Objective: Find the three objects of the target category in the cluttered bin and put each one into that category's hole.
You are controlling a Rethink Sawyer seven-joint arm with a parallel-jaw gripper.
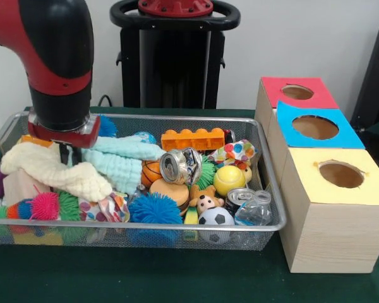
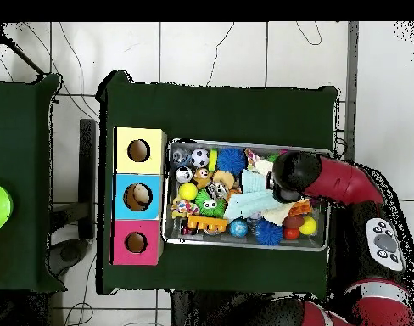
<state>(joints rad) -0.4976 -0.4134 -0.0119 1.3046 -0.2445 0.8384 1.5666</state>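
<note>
The silver wire-mesh basket (image 1: 177, 118) is full of mixed toys, cloths and cans; it also shows in the overhead view (image 2: 244, 143). A small brown-and-white toy animal (image 1: 205, 202) lies near the basket's front rim, beside a soccer ball (image 1: 215, 217); it also shows in the overhead view (image 2: 202, 177). I cannot make out a yellow duck. My gripper (image 1: 66, 153) reaches down into the basket's left end, among a cream cloth (image 1: 54, 169) and a mint cloth (image 1: 123, 158). The cloths hide its tips. In the overhead view the arm's wrist (image 2: 293, 172) covers it.
Three wooden boxes with round holes stand beside the basket: red top (image 1: 297, 93), blue top (image 1: 316, 128), yellow top (image 1: 341, 175). An orange brick (image 1: 192, 139), crushed can (image 1: 180, 166), yellow ball (image 1: 229, 180), blue spiky ball (image 1: 155, 209) and plastic bottle (image 1: 256, 211) crowd the basket.
</note>
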